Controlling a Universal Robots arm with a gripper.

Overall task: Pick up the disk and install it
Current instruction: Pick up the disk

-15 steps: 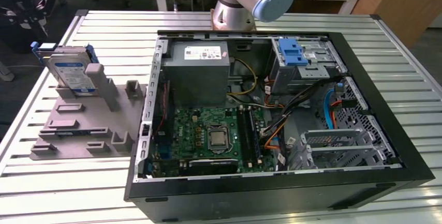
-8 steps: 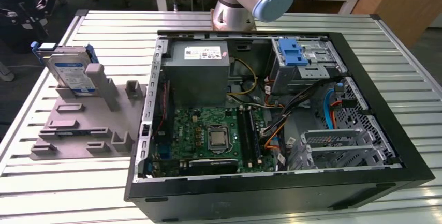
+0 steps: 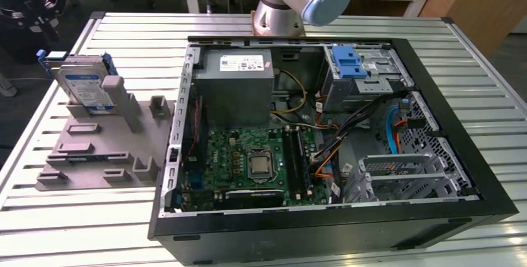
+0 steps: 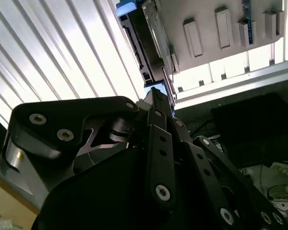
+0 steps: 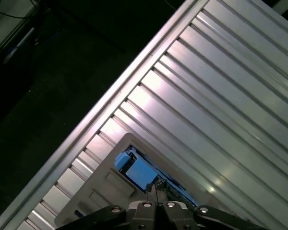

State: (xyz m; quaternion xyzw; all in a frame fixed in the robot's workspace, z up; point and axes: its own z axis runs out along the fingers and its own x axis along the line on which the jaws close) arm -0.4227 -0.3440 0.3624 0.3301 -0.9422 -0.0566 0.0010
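Hovering over disk [image 3: 85, 88] upright in holder [image 3: 92, 155] by PC case [image 3: 329, 233], fingers [image 5: 152, 192] closed, empty.

I am seeing the disk [image 3: 86, 89] showing a white-and-blue label in a blue frame, the stand [image 3: 91, 156] looking plain grey, the table [image 3: 82, 217] gleaming ribbed silver, the computer case [image 3: 329, 235] black, its circuit board [image 3: 239, 156] green.
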